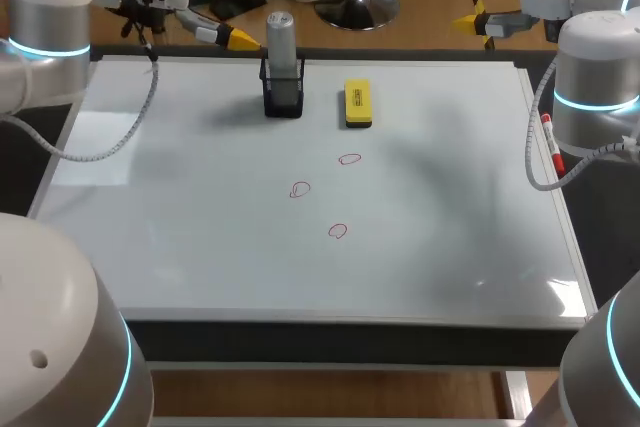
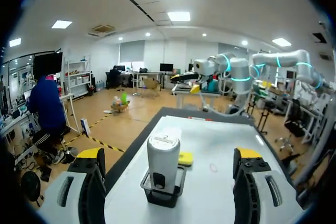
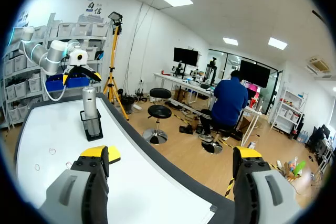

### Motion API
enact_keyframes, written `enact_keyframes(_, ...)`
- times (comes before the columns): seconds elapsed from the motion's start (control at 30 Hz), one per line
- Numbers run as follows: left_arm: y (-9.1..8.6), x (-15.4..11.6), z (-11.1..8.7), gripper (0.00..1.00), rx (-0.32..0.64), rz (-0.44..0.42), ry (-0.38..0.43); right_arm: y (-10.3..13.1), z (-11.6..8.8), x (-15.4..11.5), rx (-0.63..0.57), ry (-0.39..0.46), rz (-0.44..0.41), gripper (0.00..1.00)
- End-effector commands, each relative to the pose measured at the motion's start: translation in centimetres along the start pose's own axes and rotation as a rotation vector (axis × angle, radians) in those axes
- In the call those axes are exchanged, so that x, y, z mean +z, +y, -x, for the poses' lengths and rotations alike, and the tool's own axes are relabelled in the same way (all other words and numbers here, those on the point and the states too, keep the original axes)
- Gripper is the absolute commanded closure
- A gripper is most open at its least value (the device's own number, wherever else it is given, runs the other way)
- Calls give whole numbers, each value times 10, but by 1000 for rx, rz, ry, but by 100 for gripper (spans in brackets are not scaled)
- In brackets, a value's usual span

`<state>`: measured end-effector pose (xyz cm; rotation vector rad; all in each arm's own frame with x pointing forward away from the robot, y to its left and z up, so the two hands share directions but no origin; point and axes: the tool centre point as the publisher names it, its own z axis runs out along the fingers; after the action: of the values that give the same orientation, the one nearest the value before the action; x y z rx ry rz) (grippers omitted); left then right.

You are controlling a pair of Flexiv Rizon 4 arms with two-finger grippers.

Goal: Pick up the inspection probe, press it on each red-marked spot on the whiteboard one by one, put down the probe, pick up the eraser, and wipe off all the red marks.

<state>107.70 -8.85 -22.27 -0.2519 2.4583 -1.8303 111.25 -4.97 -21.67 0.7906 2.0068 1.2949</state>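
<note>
the left pincer, spread, hangs at the far edge of the whiteboard; ahead of it the probe stands upright in a black holder, the yellow eraser beside it. the right pincer, spread too, is well apart.

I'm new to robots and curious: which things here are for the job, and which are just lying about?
For the job: probe in its black holder, eraser, three red marks, whiteboard.
Lying about: red pen at the whiteboard's right edge.
</note>
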Motion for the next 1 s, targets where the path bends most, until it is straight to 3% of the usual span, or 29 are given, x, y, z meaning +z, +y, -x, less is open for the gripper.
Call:
enact_keyframes(0.03, 4, 6, 4, 0, 1, 0, 71, 0, 0, 0, 0, 1, 0, 0)
enact_keyframes(0.33, 11, 22, -1, 0, 18, -29, 126, 0, 0, 0, 0, 1, 0, 0)
enact_keyframes(1.0, 23, 64, -4, 0, 12, -48, 145, 0, 0, 0, 0, 1, 0, 0)
